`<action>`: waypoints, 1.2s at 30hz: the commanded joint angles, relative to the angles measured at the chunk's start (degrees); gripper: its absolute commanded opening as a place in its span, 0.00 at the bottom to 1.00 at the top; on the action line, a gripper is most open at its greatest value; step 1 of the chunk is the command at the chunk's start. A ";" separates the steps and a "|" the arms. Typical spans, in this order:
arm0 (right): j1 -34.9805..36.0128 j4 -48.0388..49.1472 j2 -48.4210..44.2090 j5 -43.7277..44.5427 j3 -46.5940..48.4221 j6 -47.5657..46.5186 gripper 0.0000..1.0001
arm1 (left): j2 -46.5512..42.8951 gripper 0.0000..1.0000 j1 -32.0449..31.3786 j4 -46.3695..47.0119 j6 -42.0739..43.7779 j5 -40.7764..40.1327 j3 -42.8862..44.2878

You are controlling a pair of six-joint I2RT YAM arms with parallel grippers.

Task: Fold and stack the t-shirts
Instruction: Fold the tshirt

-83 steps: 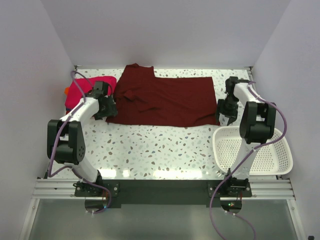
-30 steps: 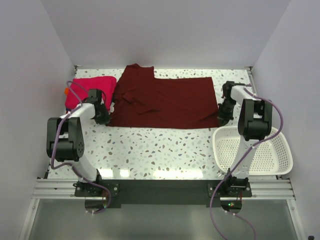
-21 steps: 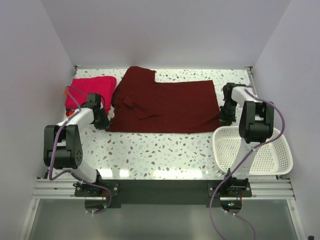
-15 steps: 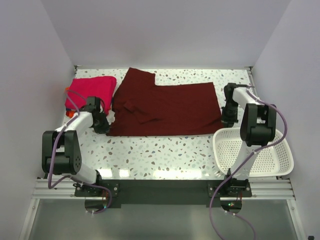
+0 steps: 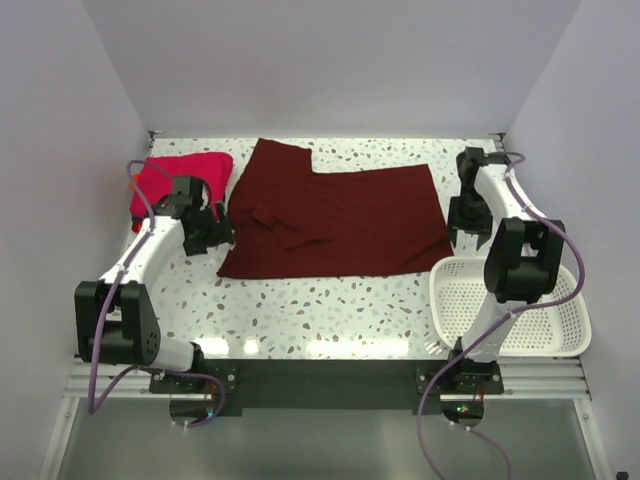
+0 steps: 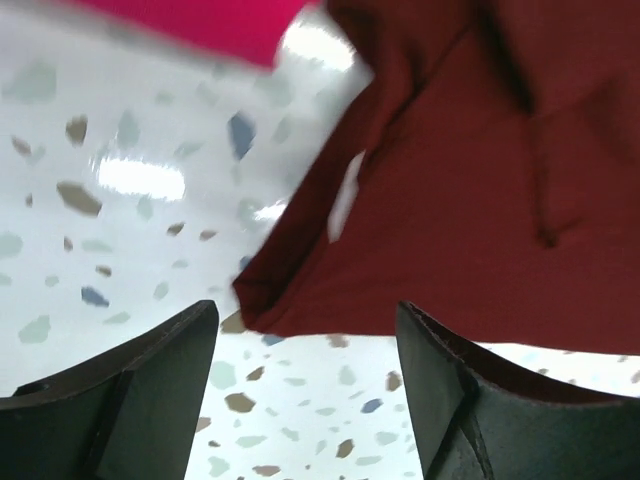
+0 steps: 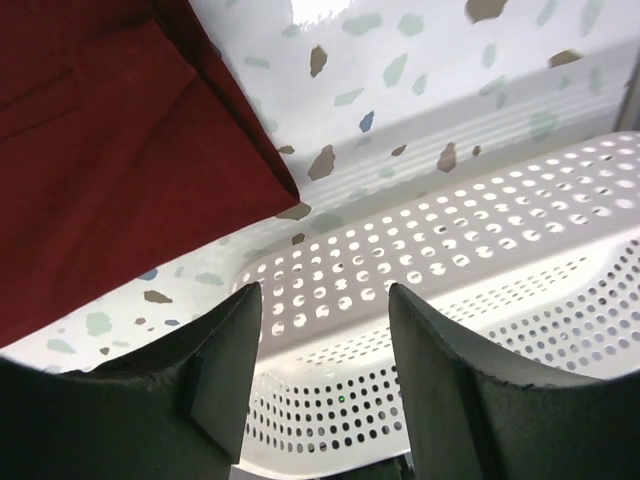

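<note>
Nearest on the right, a white plastic basket [image 5: 545,325], round-cornered and perforated all over with small holes, is sitting on the glossy speckled terrazzo table [image 5: 330,305]. The dark maroon t-shirt [image 5: 340,215], soft matte cloth, is lying flat across the table's middle as a broad, roughly rectangular shape, creased near its left end. Farther back on the left, a bright magenta-pink t-shirt [image 5: 200,168] is resting folded into a rectangle. The left gripper [image 6: 305,370] is hovering with its dark fingers spread and empty, the maroon shirt's near-left corner lying just beyond them. The right gripper [image 7: 325,375] is also standing spread, gripping nothing, above the basket's rim beside the shirt's near-right corner.
</note>
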 commanded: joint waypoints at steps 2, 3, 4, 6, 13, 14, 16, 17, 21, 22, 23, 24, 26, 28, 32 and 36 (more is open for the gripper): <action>-0.03 -3.99 -3.62 1.30 6.85 0.54 0.58 | -0.28 0.77 -4.75 -0.70 -1.37 -1.17 9.41; 0.15 -3.65 -3.62 0.78 7.55 0.19 0.59 | 0.07 0.77 -5.72 -0.09 -1.72 -0.91 9.77; 0.58 -3.12 -3.79 0.16 8.34 -0.16 0.60 | 0.68 0.77 -7.91 1.91 -2.16 0.05 9.86; 0.85 -1.19 -3.36 -2.72 8.79 -1.30 0.60 | 2.08 0.76 -9.94 3.86 -3.74 1.81 9.86; 0.94 1.98 0.77 -13.54 11.78 -0.43 0.59 | 11.30 0.73 -21.00 8.69 -8.05 4.46 13.90; 1.03 2.33 0.95 -14.43 11.87 -0.34 0.59 | 12.62 0.71 -21.98 8.79 -8.58 3.85 15.39; 1.03 3.30 1.04 -15.92 11.61 -0.34 0.59 | 16.84 0.70 -23.91 7.22 -8.84 2.01 17.59; 1.03 3.56 1.04 -16.54 11.43 -0.60 0.59 | 18.16 0.68 -24.45 6.95 -9.19 1.30 19.42; 1.03 5.14 -0.01 -19.53 8.89 -1.04 0.59 | 24.39 0.66 -26.47 5.46 -9.55 -1.43 23.48; 1.03 5.58 -0.36 -20.14 8.36 -1.13 0.59 | 25.20 0.64 -26.99 4.15 -9.64 -3.78 24.27; 1.11 6.02 -1.24 -21.37 7.74 -1.13 0.59 | 25.99 0.63 -27.09 3.61 -10.07 -4.41 25.76; 1.03 6.63 -1.60 -21.99 6.52 -1.13 0.59 | 27.21 0.62 -27.26 2.73 -10.34 -5.03 26.64; 1.03 7.34 -2.73 -22.95 5.11 -0.95 0.59 | 28.02 0.60 -27.53 -0.52 -11.22 -7.49 28.57; 1.03 8.74 -3.53 -24.10 2.65 -0.17 0.59 | 28.02 0.58 -27.79 -2.01 -11.13 -9.77 28.85; 1.03 11.21 -4.85 -26.30 -1.57 1.24 0.59 | 28.19 0.56 -27.97 -3.25 -10.87 -9.96 27.54; 1.03 11.30 -4.68 -26.48 -2.81 1.16 0.59 | 28.19 0.54 -28.84 -2.64 -11.66 -9.17 25.33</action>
